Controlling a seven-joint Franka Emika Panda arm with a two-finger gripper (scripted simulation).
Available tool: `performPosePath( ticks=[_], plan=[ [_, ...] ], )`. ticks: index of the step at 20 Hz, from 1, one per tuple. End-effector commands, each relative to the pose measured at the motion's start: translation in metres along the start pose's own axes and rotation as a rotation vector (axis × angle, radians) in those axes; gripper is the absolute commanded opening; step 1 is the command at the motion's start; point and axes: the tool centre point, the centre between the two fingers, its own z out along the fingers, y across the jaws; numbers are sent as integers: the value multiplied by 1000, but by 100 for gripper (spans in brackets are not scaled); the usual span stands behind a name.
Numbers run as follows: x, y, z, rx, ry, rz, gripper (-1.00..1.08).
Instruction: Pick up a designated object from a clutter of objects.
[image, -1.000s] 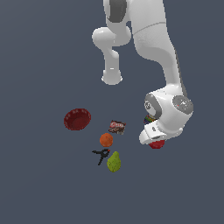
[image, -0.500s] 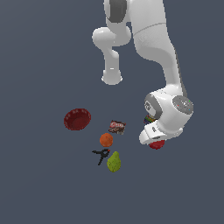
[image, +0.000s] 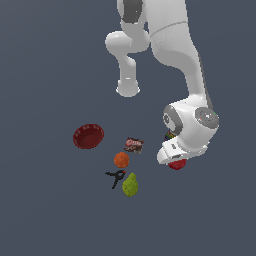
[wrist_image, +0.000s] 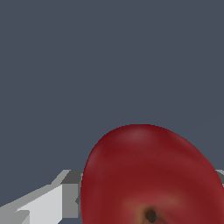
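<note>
From the exterior view I see my arm bent low over the dark floor, with its big white wrist right on top of the red apple (image: 177, 164). Only a small red edge of the apple peeks out under the wrist there. The gripper (image: 175, 159) is hidden by the wrist in that view, so I cannot see its fingers.

The wrist view shows what the other view hides. The apple fills the near part of the picture, shiny and round, with its dimple and little stem showing. A grey and white finger (wrist_image: 65, 197) sits right beside the apple on one side, and a tiny bit of another shows at the far side. The apple is between them. I cannot tell if the fingers press on it.

Only the exterior view shows the other things, well apart toward the exterior view's left: the red bowl (image: 88, 136), the brown packet (image: 134, 145), the orange (image: 121, 160), the black clamp (image: 116, 176) and the green pear (image: 130, 185).
</note>
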Motion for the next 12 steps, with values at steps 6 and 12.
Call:
performPosePath(
  ticks=[6, 12],
  plan=[
    [-4, 40, -39, 0, 4, 1, -100],
    [-11, 94, -90, 1, 4, 1, -100]
  ],
)
